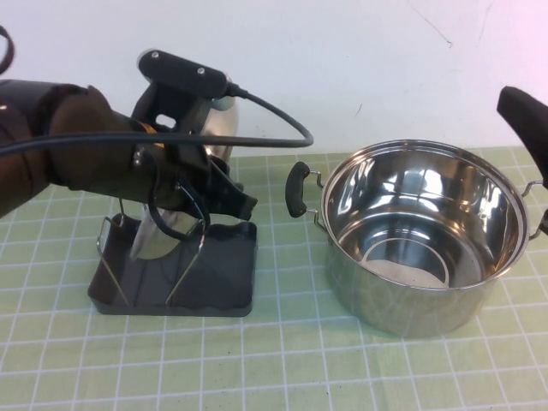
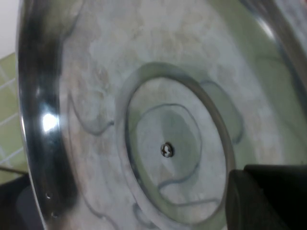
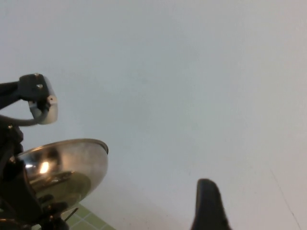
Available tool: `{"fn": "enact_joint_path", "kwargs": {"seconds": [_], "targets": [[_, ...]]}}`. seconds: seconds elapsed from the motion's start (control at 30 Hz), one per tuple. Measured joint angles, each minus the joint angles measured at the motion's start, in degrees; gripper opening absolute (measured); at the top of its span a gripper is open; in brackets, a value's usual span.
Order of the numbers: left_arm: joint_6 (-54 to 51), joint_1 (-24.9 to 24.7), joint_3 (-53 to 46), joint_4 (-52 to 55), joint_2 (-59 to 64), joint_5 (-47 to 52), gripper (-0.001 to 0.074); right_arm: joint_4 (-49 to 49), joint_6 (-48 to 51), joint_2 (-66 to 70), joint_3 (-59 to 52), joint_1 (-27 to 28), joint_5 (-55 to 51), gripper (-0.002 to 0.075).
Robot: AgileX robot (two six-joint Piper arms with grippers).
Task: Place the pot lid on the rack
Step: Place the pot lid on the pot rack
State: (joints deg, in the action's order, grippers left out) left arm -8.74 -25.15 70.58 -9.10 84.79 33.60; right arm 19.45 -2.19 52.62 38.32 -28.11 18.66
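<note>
From my station I see the left gripper (image 1: 184,184) above the rack (image 1: 227,278), its dark body covering much of the pot lid (image 1: 167,231). The lid stands nearly on edge over the rack, its lower rim down among the wire prongs (image 1: 193,257); I cannot tell whether it rests on the tray floor. The left wrist camera is filled by the lid's shiny inner face (image 2: 163,120), with the small centre screw (image 2: 166,150) in sight and one dark finger (image 2: 268,196) at the frame corner. The jaws look closed on the lid at its rim, though the contact itself is hidden.

The steel pot (image 1: 424,244) stands well apart from the rack on the green grid mat (image 1: 282,368), open and bare inside. The right gripper (image 1: 524,116) hangs beyond the pot, on the side away from the rack; only a black tip (image 3: 208,206) shows, so I cannot tell how its fingers are set.
</note>
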Motion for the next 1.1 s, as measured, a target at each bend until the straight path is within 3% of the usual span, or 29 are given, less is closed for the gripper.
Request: {"fn": "enact_joint_path", "kwargs": {"seconds": [0.33,0.53,0.63,0.73,0.93,1.1], "targets": [[4.84,0.00,-0.10,5.56,2.38,0.26,0.0122,0.00,0.00,0.00,0.00,0.00,-0.16,0.0420],[5.18,0.00,-0.10,6.55,2.13,2.34,0.0338,0.00,0.00,-0.26,0.00,0.00,-0.47,0.0420],[5.53,0.00,-0.10,7.99,0.45,6.06,0.0367,0.00,0.00,-1.99,0.00,0.00,-2.63,0.0401],[5.66,0.00,-0.25,9.68,-2.91,9.58,0.0323,0.00,0.09,-6.32,0.00,0.00,-7.79,0.0334],[6.02,0.00,-4.61,10.70,-16.33,8.28,0.0066,-0.45,-1.50,-18.52,0.00,0.00,-24.38,0.0127],[8.74,0.00,-13.78,10.70,-31.08,5.63,0.0010,-0.78,-2.51,-28.13,0.00,0.00,-35.64,0.0019]]}}
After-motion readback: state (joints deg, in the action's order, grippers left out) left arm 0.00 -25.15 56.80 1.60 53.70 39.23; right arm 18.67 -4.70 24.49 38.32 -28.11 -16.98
